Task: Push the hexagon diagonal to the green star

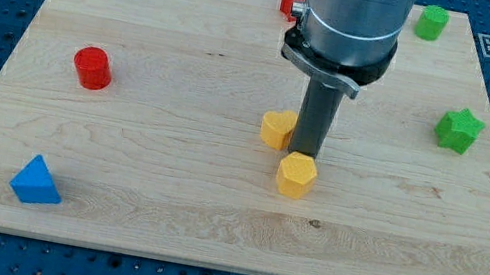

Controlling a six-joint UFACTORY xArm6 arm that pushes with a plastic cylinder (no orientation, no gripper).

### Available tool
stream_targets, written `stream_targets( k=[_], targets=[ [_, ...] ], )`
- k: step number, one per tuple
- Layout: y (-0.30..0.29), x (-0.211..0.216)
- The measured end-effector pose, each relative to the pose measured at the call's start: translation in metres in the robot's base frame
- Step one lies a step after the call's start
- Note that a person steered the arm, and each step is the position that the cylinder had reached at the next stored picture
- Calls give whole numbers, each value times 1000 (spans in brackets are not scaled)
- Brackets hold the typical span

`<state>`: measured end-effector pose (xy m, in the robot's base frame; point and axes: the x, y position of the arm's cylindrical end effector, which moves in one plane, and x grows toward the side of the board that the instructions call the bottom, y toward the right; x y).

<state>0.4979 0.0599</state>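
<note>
—Where's my tip [304,154]?
—Bare rod, nothing held, touching the yellow hexagon [296,176] on its far side, mid-board.
—Near to far?
—Hexagon, tip, a second yellow block [277,128] just left, then the green star [458,130] far right.
—Risk?
—An off-centre push could let the hexagon slip aside, or the rod could drag the other yellow block.

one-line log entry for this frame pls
tip at top edge of yellow hexagon | second yellow block at tip's left | green star far right | push unfinished
</note>
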Motion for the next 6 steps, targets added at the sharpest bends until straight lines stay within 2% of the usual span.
stream_targets(
  k=[2,5,6],
  targets=[
    [0,11],
    [2,52],
    [0,51]
  ],
)
